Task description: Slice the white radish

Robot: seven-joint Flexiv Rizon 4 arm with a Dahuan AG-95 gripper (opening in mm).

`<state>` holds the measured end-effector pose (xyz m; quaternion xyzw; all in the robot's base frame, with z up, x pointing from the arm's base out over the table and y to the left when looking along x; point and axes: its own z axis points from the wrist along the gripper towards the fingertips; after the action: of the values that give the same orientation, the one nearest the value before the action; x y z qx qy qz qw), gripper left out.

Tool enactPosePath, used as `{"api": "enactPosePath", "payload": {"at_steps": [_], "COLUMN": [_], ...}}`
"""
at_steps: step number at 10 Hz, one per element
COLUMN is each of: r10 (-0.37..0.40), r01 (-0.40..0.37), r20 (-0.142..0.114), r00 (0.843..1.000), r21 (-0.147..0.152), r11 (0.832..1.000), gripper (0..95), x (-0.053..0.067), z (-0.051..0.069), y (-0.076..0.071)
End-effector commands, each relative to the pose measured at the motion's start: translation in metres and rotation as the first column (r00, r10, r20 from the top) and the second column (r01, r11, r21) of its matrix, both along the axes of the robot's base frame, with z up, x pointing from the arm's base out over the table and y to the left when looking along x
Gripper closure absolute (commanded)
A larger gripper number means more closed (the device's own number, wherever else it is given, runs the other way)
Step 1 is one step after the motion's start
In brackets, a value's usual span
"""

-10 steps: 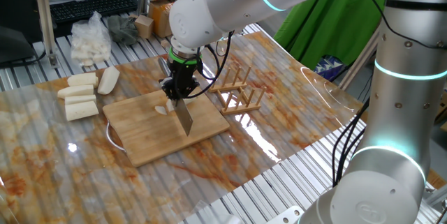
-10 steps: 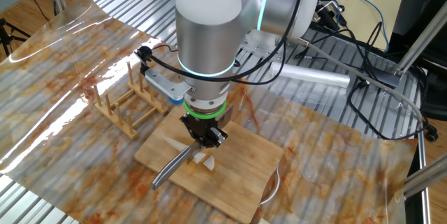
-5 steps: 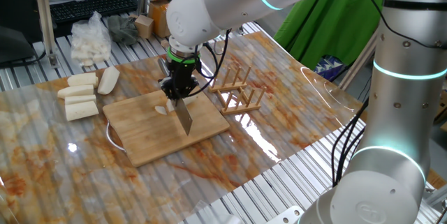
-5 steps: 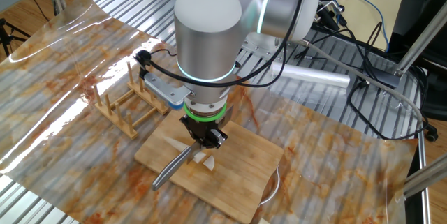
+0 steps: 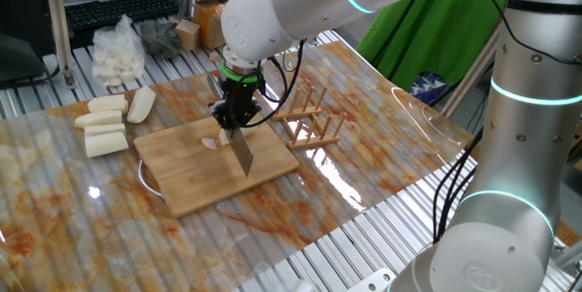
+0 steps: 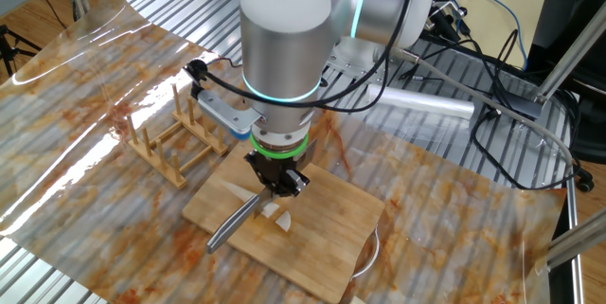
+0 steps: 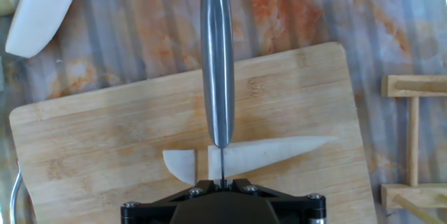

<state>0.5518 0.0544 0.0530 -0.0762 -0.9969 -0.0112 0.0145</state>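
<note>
Your short tapered cream-white radish point(image 7: 269, 154) is lying on the bamboo cutting board point(image 7: 105, 147), one slice already parted, and the black two-finger gripper point(image 6: 276, 183), clamped on the steel knife point(image 7: 216, 56), is barely shifting, so cutting is continuing.

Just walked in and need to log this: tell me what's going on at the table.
The robot arm's tool is shut on a knife, held over the wooden cutting board. The white radish lies on the board, blade edge down on it, with one short piece already cut off beside the long tapered rest. Four bigger cream-white chunks wait on the table beside the board.
</note>
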Motion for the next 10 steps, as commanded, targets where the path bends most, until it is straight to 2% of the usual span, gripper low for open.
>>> {"api": "enactPosePath", "payload": {"at_steps": [1,4,8,9,10], "r10": [0.001,-0.002,-0.004,-0.002,0.000], "r01": [-0.001,0.002,0.004,0.002,0.000], "r20": [-0.001,0.001,-0.002,-0.003,-0.010], "r00": [1.000,1.000,1.000,1.000,1.000], "r21": [0.004,0.008,0.010,0.007,0.008], "r11": [1.000,1.000,1.000,1.000,1.000], "gripper": [95.0,95.0,95.0,95.0,95.0], "x": [0.000,0.001,0.001,0.000,-0.002], "z": [-0.001,-0.032,-0.031,-0.028,-0.019], "y": [0.000,0.003,0.002,0.002,-0.002]}}
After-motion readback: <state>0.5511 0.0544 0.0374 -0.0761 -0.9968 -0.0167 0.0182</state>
